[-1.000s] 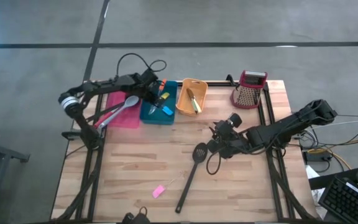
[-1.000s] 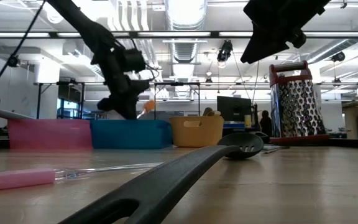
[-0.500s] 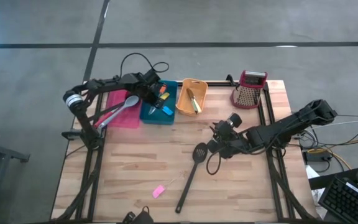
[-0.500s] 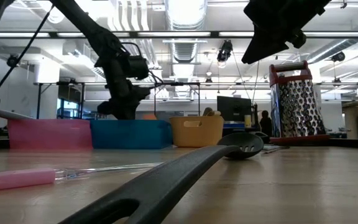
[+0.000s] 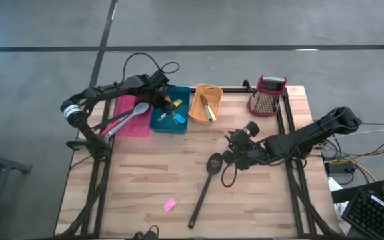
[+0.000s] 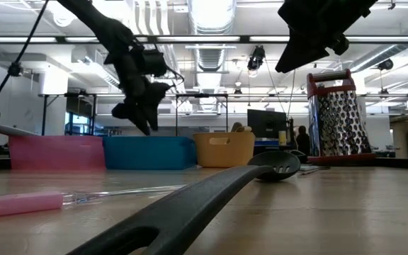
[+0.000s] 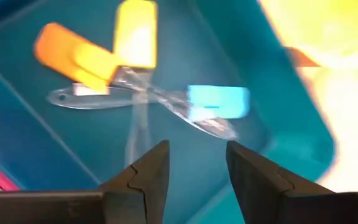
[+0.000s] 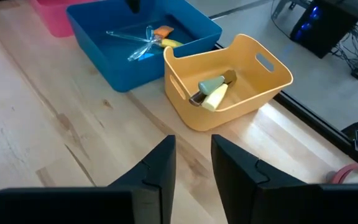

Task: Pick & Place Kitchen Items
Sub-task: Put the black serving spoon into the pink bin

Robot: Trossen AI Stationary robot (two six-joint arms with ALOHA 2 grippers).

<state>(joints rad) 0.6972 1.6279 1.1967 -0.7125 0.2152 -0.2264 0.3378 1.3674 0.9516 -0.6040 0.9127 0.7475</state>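
Black plastic fills the near table: the slotted spoon (image 5: 204,189) lies loose at near centre, with the pink-headed tool (image 5: 171,205) just to its left. Both are not yet binned. The right gripper (image 5: 235,156) hovers mid-table beside the spoon's head, fingers spread and holding nothing. Farther off, the left gripper (image 7: 196,163) has risen above the teal bin (image 5: 167,124) compared with 0.5 s ago, when it sat low at the bin. Its fingers are spread and empty. Below it, 3 small tools with orange (image 7: 61,52), yellow (image 7: 136,33) and blue (image 7: 218,101) heads rest inside that bin. Judgement: 1 placement is complete; the left arm is free for another item.
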